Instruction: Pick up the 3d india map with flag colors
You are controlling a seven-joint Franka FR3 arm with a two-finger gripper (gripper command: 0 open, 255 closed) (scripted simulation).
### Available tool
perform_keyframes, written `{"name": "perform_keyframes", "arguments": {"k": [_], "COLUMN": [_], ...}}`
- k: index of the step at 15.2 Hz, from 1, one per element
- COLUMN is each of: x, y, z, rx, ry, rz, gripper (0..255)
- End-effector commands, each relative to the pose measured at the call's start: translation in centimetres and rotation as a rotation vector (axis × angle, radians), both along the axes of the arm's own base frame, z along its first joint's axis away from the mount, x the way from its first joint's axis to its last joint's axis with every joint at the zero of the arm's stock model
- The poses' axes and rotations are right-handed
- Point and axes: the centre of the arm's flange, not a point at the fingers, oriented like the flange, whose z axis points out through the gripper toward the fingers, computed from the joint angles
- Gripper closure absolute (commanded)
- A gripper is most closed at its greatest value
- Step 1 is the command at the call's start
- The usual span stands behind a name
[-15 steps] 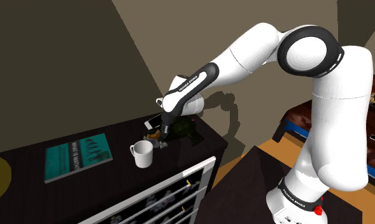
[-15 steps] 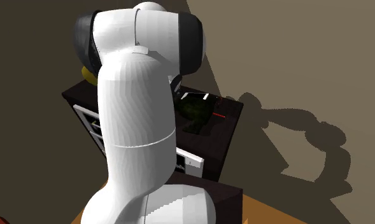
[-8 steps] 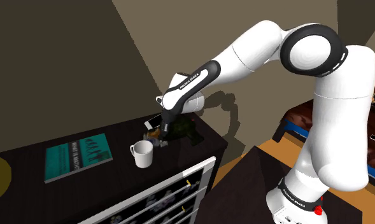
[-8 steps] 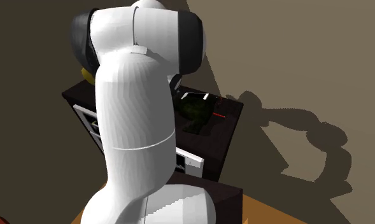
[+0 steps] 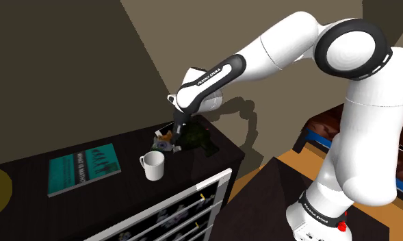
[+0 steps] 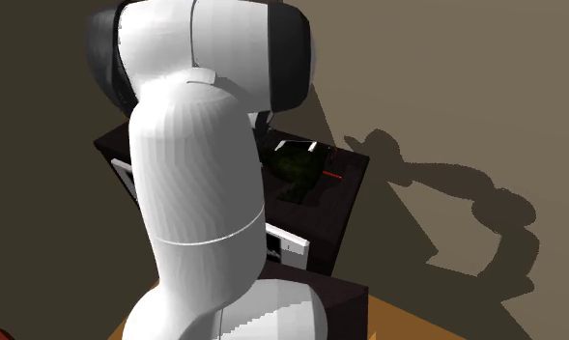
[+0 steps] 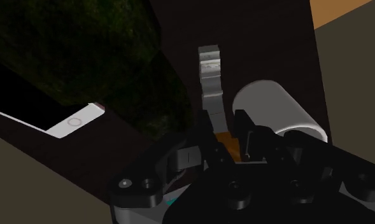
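Since the map [image 7: 209,75] sits edge-on between them, your pincer [image 7: 228,132] takes it across its flat faces. The two black fingers are closed on the orange band, and a grey-white strip sticks out past the tips. In the shoulder view the pincer [image 5: 173,135] points down at the map [image 5: 163,140] over the far end of the dark cabinet [image 5: 124,147]. To my eye the map hangs just clear of the top rather than resting on it, though the gap is hard to judge. The steep approach makes sense in so tight a spot: the white mug [image 5: 152,165] stands just beside the map on the near side, and the dark green lump [image 5: 196,139] lies close on the other, with a white phone [image 7: 71,119] next to it. The teal book [image 5: 83,169] lies well apart and need not concern you. I judge the grasp made and the lift barely begun, so raise it straight up. The hold seems to be on one end only, so watch that the map does not pivot or brush the mug.
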Motion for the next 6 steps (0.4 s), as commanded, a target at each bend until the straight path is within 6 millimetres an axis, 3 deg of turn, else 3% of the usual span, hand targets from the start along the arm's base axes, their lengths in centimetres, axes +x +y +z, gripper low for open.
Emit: {"name": "perform_keyframes", "arguments": {"k": [1, 6], "x": [-0.1, -0.1], "y": [0.0, 0.0], "z": [1.1, 2.8], "rx": [0.0, 0.0], "ry": [0.0, 0.0], "rz": [0.0, 0.0], "gripper": [255, 255]}}
